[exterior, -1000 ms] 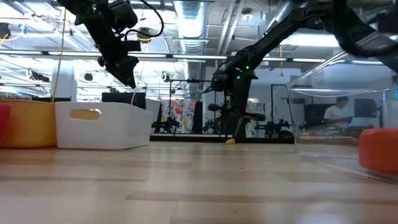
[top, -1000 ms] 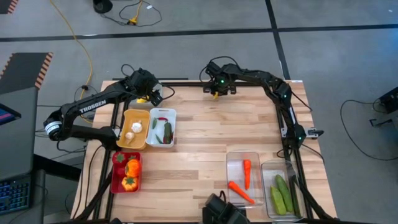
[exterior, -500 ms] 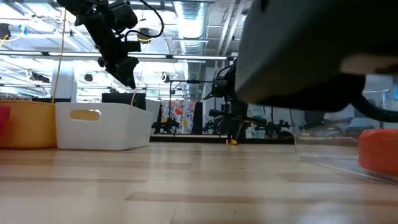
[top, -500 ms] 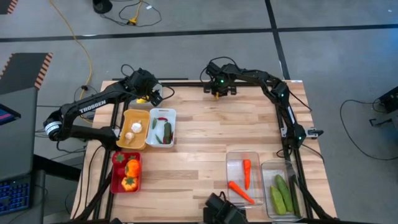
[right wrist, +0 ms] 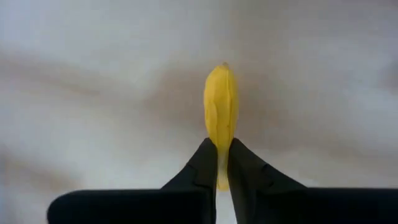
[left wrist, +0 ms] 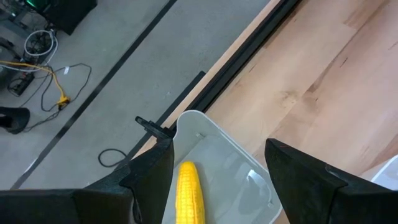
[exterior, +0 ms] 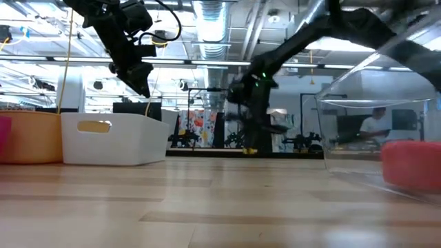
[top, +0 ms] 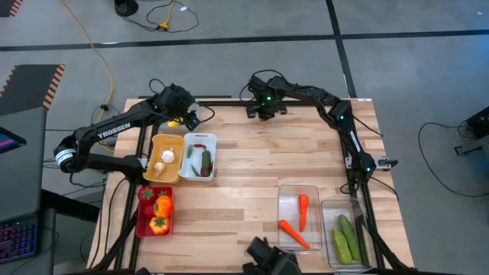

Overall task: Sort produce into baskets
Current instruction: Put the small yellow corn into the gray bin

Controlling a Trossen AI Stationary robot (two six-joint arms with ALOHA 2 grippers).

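My right gripper (top: pixel 263 113) is at the middle of the table's far edge, pointing down and shut on a small yellow piece (right wrist: pixel 221 99), which also shows in the low view (exterior: pixel 249 149). My left gripper (left wrist: pixel 219 146) hangs open above a pale bin (left wrist: pixel 186 116) at the far left corner. A yellow corn cob (left wrist: pixel 188 193) lies in that bin, and the fingers touch nothing. The left gripper (top: pixel 182 116) also shows in the high view. My right gripper pinches the yellow piece by its near end (right wrist: pixel 221 152) between the two fingertips (right wrist: pixel 205 162). The fingers come from above, pointing steeply down. The rest of the piece sticks out beyond the tips. I cannot tell whether it rests on the table.
At the left stand a yellow bin (top: pixel 164 172) with white garlic, a white bin (top: pixel 212 156) with a chili and a cucumber, and a red bin (top: pixel 141 218) with peppers. Near right are two clear bins, one (top: pixel 289 200) with carrots and one (top: pixel 330 221) with cucumbers. Bare wood lies between.
My right gripper has shifted a little toward the table's left edge at the far side, and the yellow piece has gone with it.
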